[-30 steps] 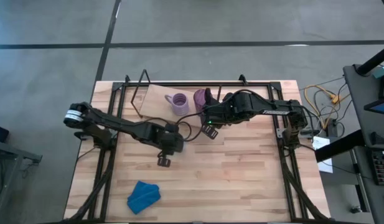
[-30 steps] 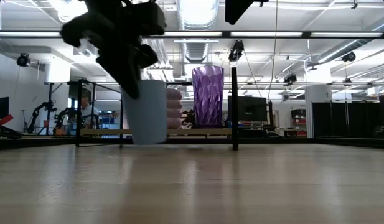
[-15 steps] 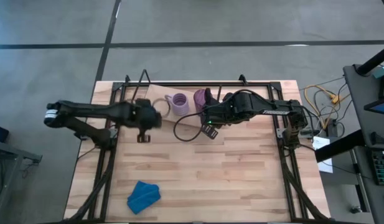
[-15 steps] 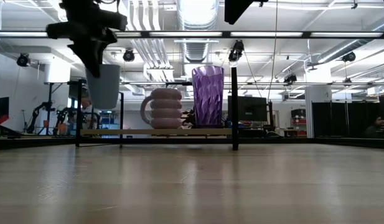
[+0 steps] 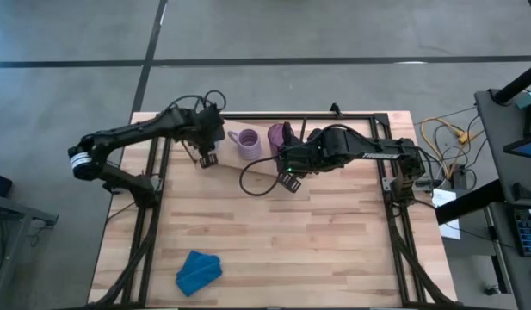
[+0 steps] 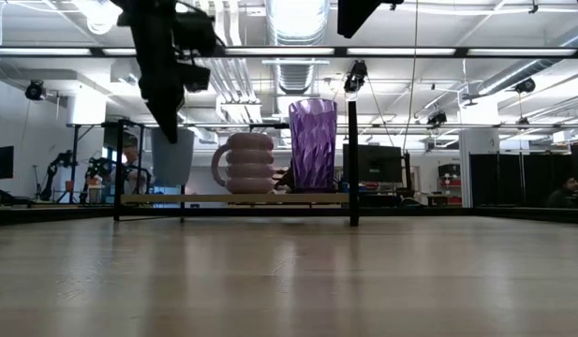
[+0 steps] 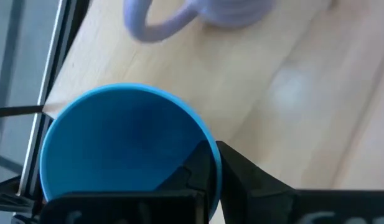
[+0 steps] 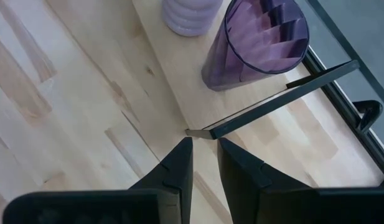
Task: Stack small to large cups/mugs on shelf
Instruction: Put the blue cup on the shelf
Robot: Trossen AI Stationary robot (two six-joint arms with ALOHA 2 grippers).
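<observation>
My left gripper (image 5: 206, 158) is shut on the small blue cup (image 6: 172, 155), which hangs just above the left end of the shelf (image 6: 232, 198), left of the lavender mug (image 6: 249, 164). The arm hides the cup in the high view. The mug (image 5: 246, 142) and the purple tumbler (image 5: 278, 136) stand upright on their bases on the shelf board. My right gripper (image 5: 288, 181) hovers empty over the tabletop just in front of the shelf, near the tumbler (image 8: 260, 40), its fingers a narrow gap apart. My left gripper holds the blue cup by its rim (image 7: 211, 155), one finger inside the cup (image 7: 188, 174) and one outside (image 7: 254, 183). The fingers come from above, pointing down. The cup is upright, mouth up, its base a little clear of the shelf board.
The shelf's black rod frame (image 8: 272, 102) runs round the board, with upright posts (image 6: 353, 159) in the low view. A blue cloth (image 5: 199, 271) lies near the table's front left. Bare butcher-block tabletop (image 5: 317, 241) lies between the cloth and the shelf.
My left gripper has carried the blue cup from the middle of the table toward the far left, to the shelf's left end, and holds it up beside the mug. The cup has stayed upright in the hold.
</observation>
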